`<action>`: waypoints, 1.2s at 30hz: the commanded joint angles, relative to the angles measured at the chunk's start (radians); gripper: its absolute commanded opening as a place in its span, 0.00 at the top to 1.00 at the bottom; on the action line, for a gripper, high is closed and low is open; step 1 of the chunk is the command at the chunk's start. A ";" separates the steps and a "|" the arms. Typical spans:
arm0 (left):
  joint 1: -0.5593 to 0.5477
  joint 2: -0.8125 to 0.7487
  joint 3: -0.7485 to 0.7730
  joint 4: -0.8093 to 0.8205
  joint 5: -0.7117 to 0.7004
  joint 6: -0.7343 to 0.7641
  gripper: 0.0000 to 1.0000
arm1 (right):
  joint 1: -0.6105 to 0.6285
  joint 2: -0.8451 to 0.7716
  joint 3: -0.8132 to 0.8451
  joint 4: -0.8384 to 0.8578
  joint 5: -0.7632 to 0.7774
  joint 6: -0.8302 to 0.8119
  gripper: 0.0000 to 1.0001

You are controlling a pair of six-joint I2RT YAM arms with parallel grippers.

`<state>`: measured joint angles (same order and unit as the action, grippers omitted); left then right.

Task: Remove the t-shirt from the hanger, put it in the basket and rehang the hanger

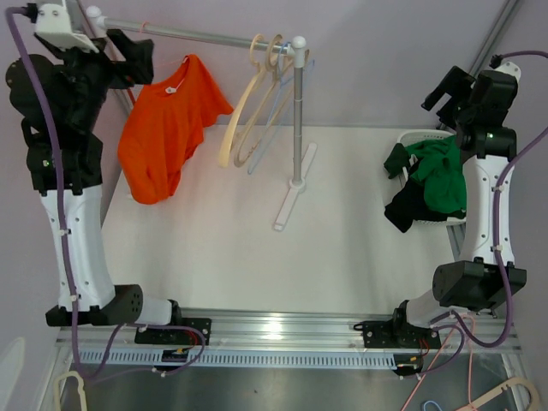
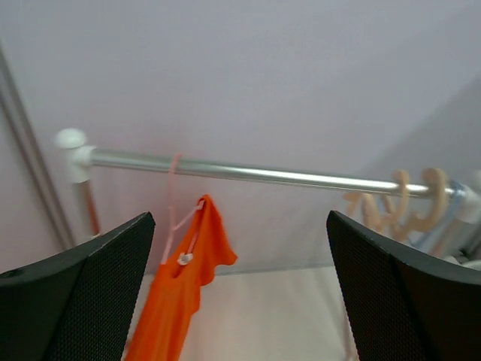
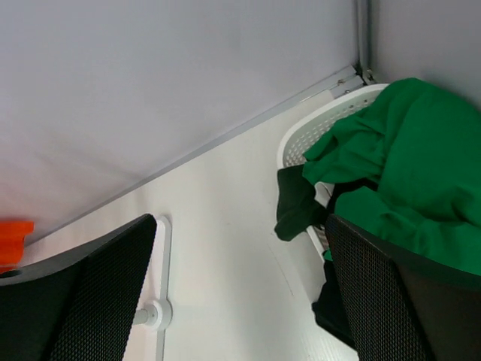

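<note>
Orange t-shirt (image 1: 163,128) hangs on a pale pink hanger (image 2: 174,207) hooked over the metal rail (image 1: 197,36), near the rail's left end and above the left rear of the worktop (image 1: 214,240). One shoulder sits on the hanger and the rest droops to one side. Left fingers (image 2: 75,301) are raised level with the rail, spread wide and grasping nothing; the shirt shows low between them, with no contact. Empty cream hangers (image 1: 257,103) are bunched at the rail's right end, beside the upright post (image 1: 297,128). Right fingers (image 3: 406,301) are likewise released, held over the white basket (image 3: 301,143) at the right edge. A green garment (image 3: 409,158) and a dark one (image 3: 295,207) spill over its rim.
</note>
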<state>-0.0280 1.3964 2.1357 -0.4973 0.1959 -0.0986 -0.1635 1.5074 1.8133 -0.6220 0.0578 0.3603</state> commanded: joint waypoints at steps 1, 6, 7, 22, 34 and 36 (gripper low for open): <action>0.150 0.085 0.013 -0.064 0.057 -0.116 0.00 | 0.038 0.039 0.141 -0.047 -0.009 -0.044 0.00; 0.169 0.219 0.090 -0.115 0.013 -0.105 0.01 | 0.067 0.066 0.187 -0.081 0.019 -0.060 0.01; 0.169 0.237 0.104 -0.124 0.016 -0.104 0.01 | 0.067 0.062 0.175 -0.076 0.022 -0.060 0.01; 0.175 0.424 0.237 -0.092 0.105 -0.127 0.24 | 0.076 0.047 0.196 -0.053 0.048 -0.034 0.00; 0.175 0.495 0.251 -0.053 0.065 -0.156 0.30 | 0.082 0.034 0.170 -0.047 0.088 -0.052 0.01; 0.175 0.503 0.257 -0.050 0.053 -0.156 0.31 | 0.082 0.036 0.169 -0.044 0.088 -0.049 0.01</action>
<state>0.1383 1.8980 2.3520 -0.5922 0.2634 -0.2363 -0.0872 1.5745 1.9675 -0.6903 0.1268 0.3199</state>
